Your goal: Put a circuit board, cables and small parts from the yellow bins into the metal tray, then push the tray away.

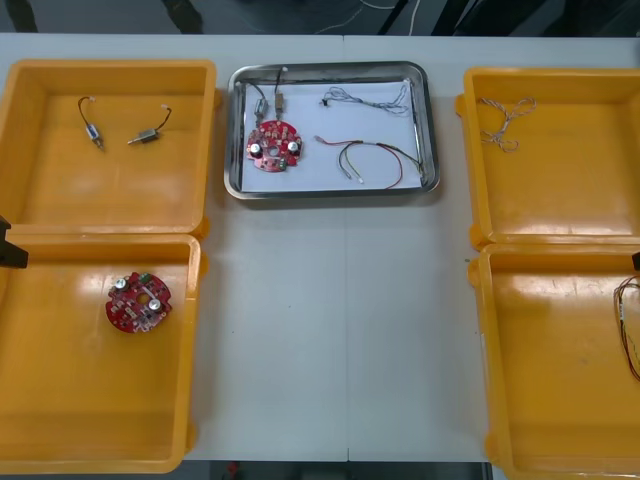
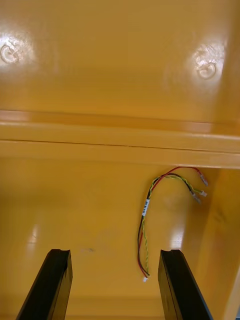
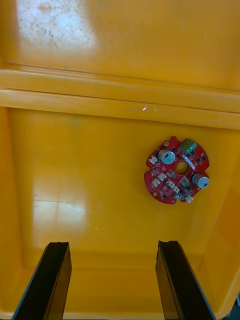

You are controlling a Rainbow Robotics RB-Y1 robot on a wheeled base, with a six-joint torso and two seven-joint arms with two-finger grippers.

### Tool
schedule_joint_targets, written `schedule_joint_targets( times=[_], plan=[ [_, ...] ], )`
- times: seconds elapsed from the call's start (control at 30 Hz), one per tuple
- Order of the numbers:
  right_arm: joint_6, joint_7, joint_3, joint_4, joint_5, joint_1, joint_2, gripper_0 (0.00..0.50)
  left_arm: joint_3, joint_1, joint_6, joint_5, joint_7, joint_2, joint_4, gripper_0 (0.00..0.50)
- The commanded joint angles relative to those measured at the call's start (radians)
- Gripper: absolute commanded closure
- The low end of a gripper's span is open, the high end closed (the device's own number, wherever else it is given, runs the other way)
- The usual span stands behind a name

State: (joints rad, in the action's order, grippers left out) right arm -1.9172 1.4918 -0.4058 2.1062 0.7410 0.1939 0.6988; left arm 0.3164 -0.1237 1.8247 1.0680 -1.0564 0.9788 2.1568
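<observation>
The metal tray stands at the far middle of the table. It holds a round red circuit board, small metal parts, a twisted blue and white cable and a red and yellow cable. My left gripper hangs open over the near left yellow bin, a little short of a second circuit board lying there. My right gripper is open above the near right yellow bin, with another red and yellow cable just ahead of its fingers.
The far left bin holds two small metal parts with wire tails. A twisted cable lies in the far right bin. Bare table runs between the bins in front of the tray.
</observation>
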Motion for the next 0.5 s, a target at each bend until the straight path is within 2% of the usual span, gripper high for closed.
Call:
schedule_joint_targets(
  times=[0.03, 0.5],
  plan=[
    [-0.003, -0.103, -0.024, 0.005, 0.018, -0.010, 0.036, 0.000, 0.024, 0.013, -0.009, 0.007, -0.059, 0.044, 0.023, 0.000],
    [-0.003, -0.127, -0.001, 0.005, 0.041, -0.019, 0.036, 0.000, 0.024, 0.013, -0.009, 0.007, -0.059, 0.044, 0.023, 0.000]
  ],
)
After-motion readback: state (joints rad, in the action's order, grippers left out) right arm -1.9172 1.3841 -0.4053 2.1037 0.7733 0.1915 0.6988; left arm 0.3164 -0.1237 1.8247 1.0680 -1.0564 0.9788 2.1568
